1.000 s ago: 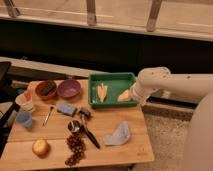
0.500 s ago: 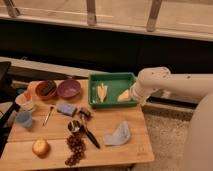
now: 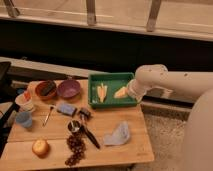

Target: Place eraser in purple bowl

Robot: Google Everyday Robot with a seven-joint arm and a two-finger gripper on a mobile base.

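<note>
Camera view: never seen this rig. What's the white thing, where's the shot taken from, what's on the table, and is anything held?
There is one picture, looking down at the table from a height. I can't tell where the camera is mounted. The thick white tube coming in from the right is the robot's single arm. Its gripper, a two-finger clamp, hangs over the right end of the green tray. It is open and appears to hold nothing.

On the wooden table are a purple bowl and an orange-red bowl with a small dark eraser apparently lying in it. There are also a pale blue block, a blue cup, a metal scoop, dark grapes, a bun and a blue-grey cloth. A pale yellow thing lies in the tray.
</note>
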